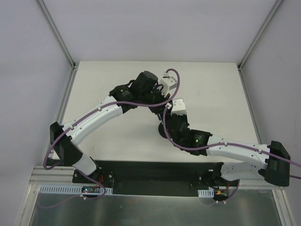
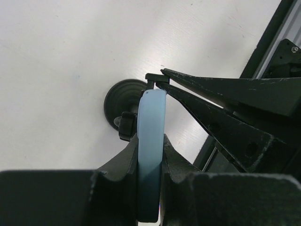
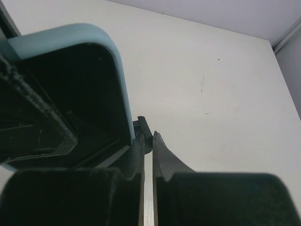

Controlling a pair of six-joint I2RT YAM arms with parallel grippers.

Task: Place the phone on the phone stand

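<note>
a: what is the left gripper (image 2: 151, 139) doing?
b: it's clenched on the phone (image 2: 153, 110), one finger on each flat face. its wrist camera sees the phone edge-on, so only the light blue rim shows.

a: and the right gripper (image 3: 149, 137)?
b: its fingers are drawn nearly together, with just a sliver of table showing between them. the tips pinch the small black clamp head (image 2: 151, 78) of the phone stand (image 2: 120, 96).

a: so where is the phone?
b: off the table, held roughly on edge over the stand. its far end is right against the clamp head, but i can't tell whether it is actually seated there. the right wrist view shows a rounded corner, the blue rim and the black screen just left of those fingertips.

a: and the stand itself?
b: its round disc base lies flat on the white table (image 2: 56, 56) and shows just left of the phone's rim. a small black knob (image 2: 126, 126) is between the base and the left finger in that view.

a: further out?
b: from above, the left arm (image 1: 94, 117) and the right arm (image 1: 235, 150) both reach to the middle of the table. their wrists are close together, and they hide the phone and part of the stand.
</note>
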